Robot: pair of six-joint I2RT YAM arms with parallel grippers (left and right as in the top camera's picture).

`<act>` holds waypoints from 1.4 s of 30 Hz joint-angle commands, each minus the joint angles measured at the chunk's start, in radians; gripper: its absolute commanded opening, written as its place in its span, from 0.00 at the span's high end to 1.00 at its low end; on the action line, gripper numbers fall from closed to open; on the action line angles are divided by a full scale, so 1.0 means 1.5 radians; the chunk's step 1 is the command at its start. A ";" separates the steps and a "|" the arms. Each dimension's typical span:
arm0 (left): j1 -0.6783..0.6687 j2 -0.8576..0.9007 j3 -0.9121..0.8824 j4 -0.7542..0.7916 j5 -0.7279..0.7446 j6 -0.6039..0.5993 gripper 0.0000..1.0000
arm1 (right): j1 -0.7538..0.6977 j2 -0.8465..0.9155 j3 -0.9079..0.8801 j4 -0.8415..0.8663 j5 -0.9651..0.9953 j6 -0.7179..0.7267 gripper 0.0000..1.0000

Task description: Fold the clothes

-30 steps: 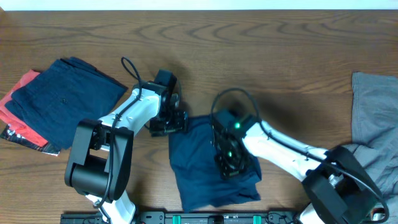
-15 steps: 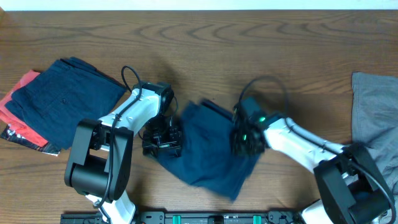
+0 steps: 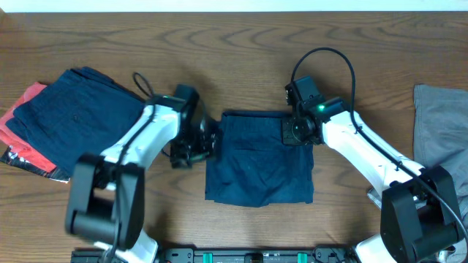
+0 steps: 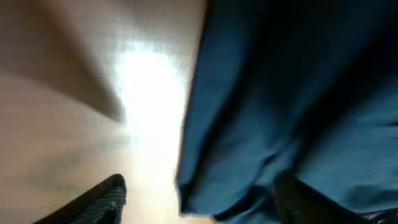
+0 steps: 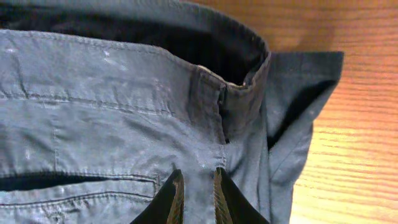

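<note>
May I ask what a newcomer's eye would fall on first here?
The navy shorts lie spread flat in the centre, the right gripper nearly closed above their waistband corner, the left gripper open at their left edge. A folded navy garment lies far left on a red garment.

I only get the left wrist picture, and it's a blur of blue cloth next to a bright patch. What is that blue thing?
Observer: From overhead it is a pair of navy shorts, spread flat in the middle of the table.
Operator: Is anything holding it?
Observer: No, the right gripper is only above the cloth near the waistband, at the far right corner. Its own camera shows the fingers close together over the fabric.
Operator: Anything else lying around?
Observer: Yes. Another navy garment lies on a red one at the left, and a grey garment lies at the right edge.
</note>
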 commanded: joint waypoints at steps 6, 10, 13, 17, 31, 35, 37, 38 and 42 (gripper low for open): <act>0.008 -0.028 0.018 0.135 0.080 0.034 0.02 | -0.001 0.006 0.003 -0.020 0.016 -0.016 0.83; 0.008 0.017 0.018 0.164 0.079 0.034 0.02 | 0.002 0.006 0.003 -0.022 0.016 -0.016 0.83; 0.008 0.062 0.018 0.185 0.079 0.034 0.02 | 0.002 0.006 0.003 -0.024 0.016 -0.016 0.82; 0.005 0.110 0.018 0.209 0.118 0.034 0.02 | 0.002 0.006 0.003 -0.028 0.016 -0.016 0.82; -0.080 0.146 0.017 0.271 0.226 0.034 0.60 | 0.002 0.006 0.003 -0.032 0.022 -0.016 0.83; -0.070 0.138 0.017 0.290 0.241 0.034 0.91 | 0.002 0.006 0.003 -0.034 0.027 -0.016 0.86; -0.060 0.125 0.017 0.296 0.240 0.035 0.94 | -0.001 0.005 0.005 -0.041 0.035 -0.016 0.90; -0.053 0.116 0.017 0.296 0.235 0.040 0.94 | -0.004 0.001 0.008 -0.050 0.039 -0.016 0.91; -0.010 0.052 0.017 0.281 0.153 0.052 0.94 | -0.032 -0.026 0.024 -0.084 0.056 -0.016 0.93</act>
